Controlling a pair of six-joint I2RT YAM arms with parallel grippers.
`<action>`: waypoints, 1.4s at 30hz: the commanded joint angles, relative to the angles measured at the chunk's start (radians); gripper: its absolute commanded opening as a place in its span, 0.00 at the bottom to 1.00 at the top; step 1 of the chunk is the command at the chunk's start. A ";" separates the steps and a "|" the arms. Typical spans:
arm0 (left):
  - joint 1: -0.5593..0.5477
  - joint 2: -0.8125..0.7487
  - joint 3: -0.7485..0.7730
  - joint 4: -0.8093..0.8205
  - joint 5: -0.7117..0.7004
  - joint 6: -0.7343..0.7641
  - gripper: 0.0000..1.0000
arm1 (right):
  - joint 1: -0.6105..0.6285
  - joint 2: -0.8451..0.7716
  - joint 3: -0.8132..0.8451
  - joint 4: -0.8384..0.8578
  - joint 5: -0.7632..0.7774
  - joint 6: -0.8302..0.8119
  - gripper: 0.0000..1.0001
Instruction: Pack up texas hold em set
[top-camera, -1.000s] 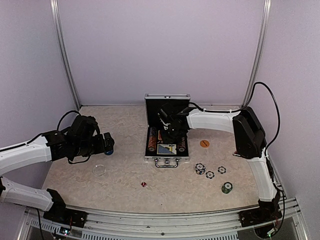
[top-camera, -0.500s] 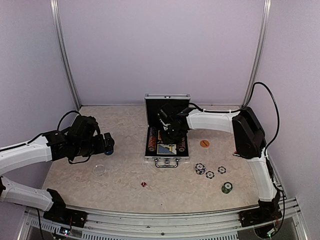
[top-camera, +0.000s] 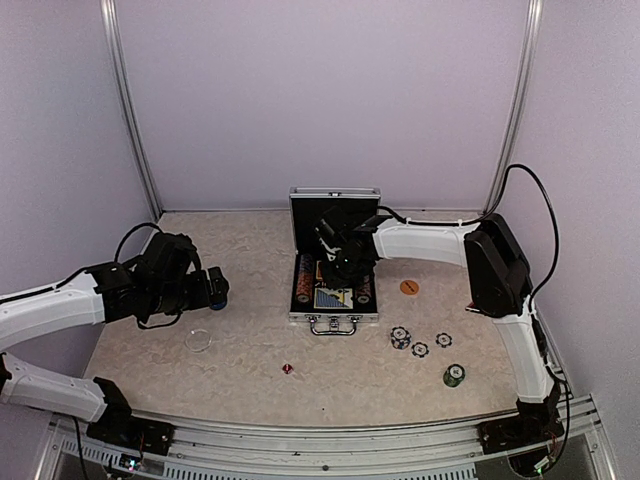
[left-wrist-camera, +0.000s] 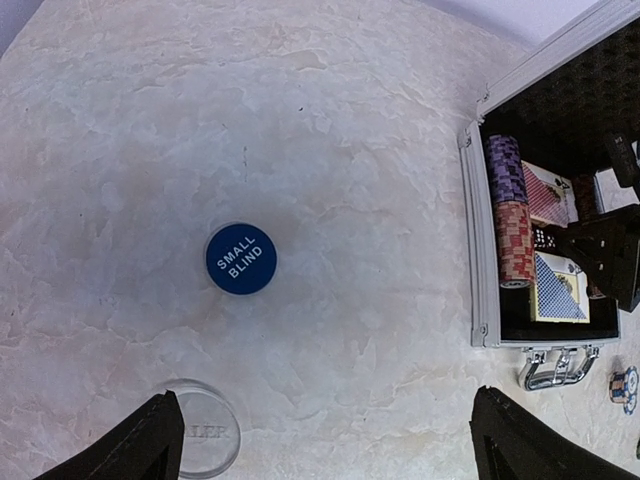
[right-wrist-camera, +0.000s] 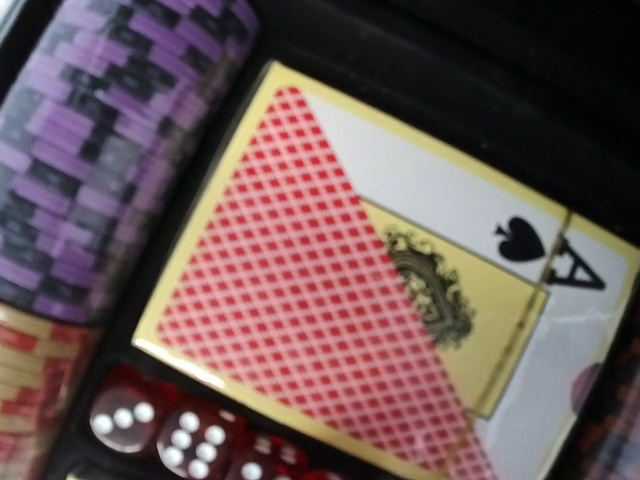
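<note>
The silver case (top-camera: 335, 318) lies open at mid-table with its lid upright. Inside it sit purple chips (right-wrist-camera: 120, 160), a red-backed card deck (right-wrist-camera: 350, 300), red dice (right-wrist-camera: 190, 430) and a blue deck (left-wrist-camera: 558, 288). My right gripper (top-camera: 338, 265) hangs low inside the case, right over the red deck; its fingers do not show. My left gripper (left-wrist-camera: 335, 450) stands wide open above the table, with a blue "SMALL BLIND" disc (left-wrist-camera: 241, 258) ahead of it. A clear dealer disc (left-wrist-camera: 205, 430) lies beside its left finger (left-wrist-camera: 150, 445).
Loose on the table are a red die (top-camera: 288, 368), three striped chips (top-camera: 420, 343), a green chip stack (top-camera: 454, 375) and an orange disc (top-camera: 409, 287). Metal posts and pale walls close in the table.
</note>
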 joint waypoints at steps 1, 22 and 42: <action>0.008 -0.003 -0.013 0.017 -0.003 -0.006 0.99 | -0.005 -0.010 -0.011 0.011 0.000 0.000 0.23; 0.008 -0.016 -0.025 0.021 0.000 -0.012 0.99 | -0.005 -0.016 0.001 -0.001 0.024 -0.017 0.25; 0.008 -0.014 -0.007 0.020 0.001 -0.009 0.99 | 0.007 -0.080 -0.003 -0.007 -0.008 -0.032 0.43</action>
